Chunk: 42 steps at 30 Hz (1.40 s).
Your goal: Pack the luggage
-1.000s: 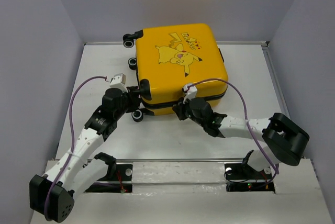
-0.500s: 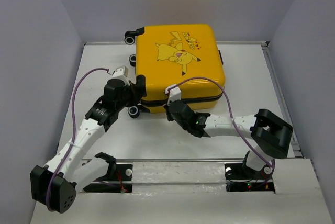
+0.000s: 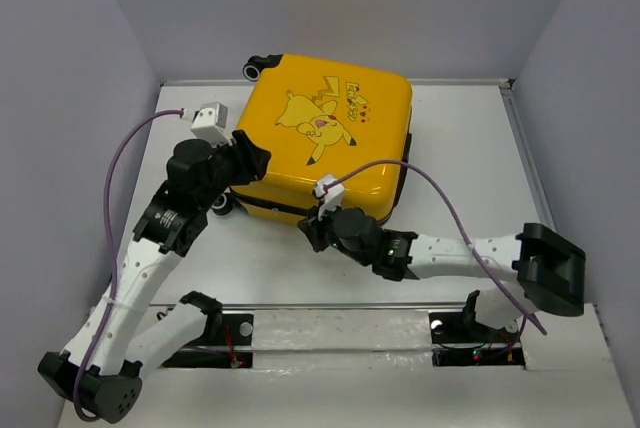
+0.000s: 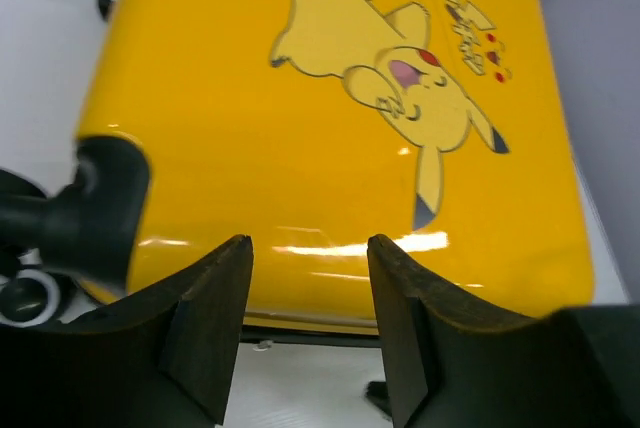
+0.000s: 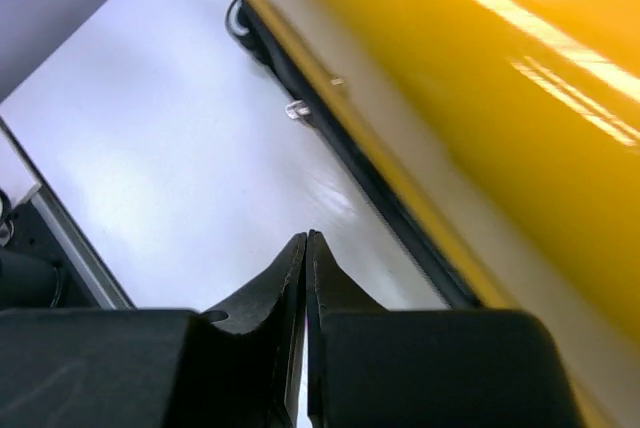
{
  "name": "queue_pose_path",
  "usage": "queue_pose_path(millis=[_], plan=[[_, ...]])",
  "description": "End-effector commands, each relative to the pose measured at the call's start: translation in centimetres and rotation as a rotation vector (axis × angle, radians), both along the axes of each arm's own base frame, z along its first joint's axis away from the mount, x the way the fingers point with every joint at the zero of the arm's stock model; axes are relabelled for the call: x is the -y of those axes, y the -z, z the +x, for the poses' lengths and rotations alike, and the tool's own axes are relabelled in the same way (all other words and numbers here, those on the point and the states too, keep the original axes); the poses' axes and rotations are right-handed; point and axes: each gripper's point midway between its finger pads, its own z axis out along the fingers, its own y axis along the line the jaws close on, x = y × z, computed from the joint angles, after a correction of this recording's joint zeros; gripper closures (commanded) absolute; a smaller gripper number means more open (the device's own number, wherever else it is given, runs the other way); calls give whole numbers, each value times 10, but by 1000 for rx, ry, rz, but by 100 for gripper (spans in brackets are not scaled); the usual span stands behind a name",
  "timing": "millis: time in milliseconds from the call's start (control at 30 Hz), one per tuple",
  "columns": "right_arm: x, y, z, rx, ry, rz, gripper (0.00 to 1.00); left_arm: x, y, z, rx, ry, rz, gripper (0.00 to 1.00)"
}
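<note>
White table (image 3: 480, 148), left end effector (image 4: 310, 248) splayed over luggage (image 3: 330, 138), right end effector (image 5: 305, 243) pinched

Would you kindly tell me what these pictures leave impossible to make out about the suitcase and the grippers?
Inside of the suitcase: shell closed in every view.
Small metal piece at its seam: right wrist view blurred; zipper pull or not, unclear.
Left gripper contact with the shell: its jaws show against the shell in the top view; left wrist view shows them open, touching unclear.
</note>
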Motion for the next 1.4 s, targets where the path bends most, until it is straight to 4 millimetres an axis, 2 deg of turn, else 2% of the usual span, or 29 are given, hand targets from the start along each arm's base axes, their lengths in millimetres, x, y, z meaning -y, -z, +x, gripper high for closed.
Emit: queue_pose_path(millis=[0, 67, 100, 133, 200, 267, 300, 367, 433, 500, 533, 667, 700, 767, 800, 833, 933, 967, 1033, 1067, 1133, 1167, 1267, 1300, 1333, 1367], plan=[[40, -13, 15, -31, 49, 88, 93, -55, -2, 5, -12, -152, 122, 32], [49, -22, 14, -29, 38, 106, 93, -74, 3, 12, -30, -189, 178, 23], [52, -18, 12, -36, 32, 88, 93, -83, 7, 16, -44, -192, 177, 21], [53, -18, 11, -38, 27, 79, 93, -82, 13, 21, -66, -188, 179, 19], [52, -16, 8, -47, 8, 59, 93, -75, 11, 27, -71, -157, 158, 11], [58, -10, 8, -69, 33, 38, 93, -76, 5, 42, -66, -175, 168, 6], [64, -11, 11, -69, 55, 40, 93, -83, 5, 48, -67, -213, 188, 5], [75, -4, 13, -84, 94, 26, 93, -83, 6, 65, -87, -206, 225, 3], [90, -3, 17, -95, 129, 27, 93, -83, 17, 82, -137, -201, 263, 2], [96, -5, 16, -99, 134, 33, 93, -92, 18, 95, -140, -248, 305, 1], [101, -10, 18, -91, 143, 46, 93, -89, 22, 105, -158, -234, 317, 1], [114, -5, 15, -111, 166, 38, 93, -71, 32, 128, -181, -135, 315, 1], [117, -1, 13, -132, 178, 34, 93, -66, 49, 136, -239, -104, 332, 1], [122, 0, 11, -146, 192, 52, 93, -61, 73, 139, -311, -69, 340, 2], [126, 8, 8, -170, 207, 49, 93, -48, 92, 138, -341, 3, 309, 3], [129, 11, 7, -178, 219, 47, 92, -42, 93, 140, -335, 29, 293, 5], [149, 18, 16, -192, 292, 36, 81, -29, 126, 130, -404, 88, 258, 13], [153, 20, 19, -202, 300, 33, 78, -24, 143, 120, -445, 119, 252, 18], [168, 19, 35, -207, 349, 35, 71, 0, 156, 105, -459, 202, 220, 24], [171, 18, 39, -213, 347, 39, 69, 8, 173, 90, -500, 238, 212, 29], [183, 12, 53, -200, 376, 40, 67, 30, 183, 70, -513, 320, 188, 33], [196, 3, 70, -185, 404, 52, 65, 47, 193, 52, -523, 368, 178, 36], [215, -10, 99, -160, 427, 46, 63, 71, 203, 21, -559, 445, 189, 37], [223, -21, 117, -147, 425, 48, 62, 93, 195, 7, -538, 515, 150, 38], [224, -25, 124, -140, 408, 49, 62, 102, 196, -5, -547, 547, 132, 39], [235, -43, 141, -101, 441, 60, 61, 117, 194, -21, -547, 603, 112, 40]])
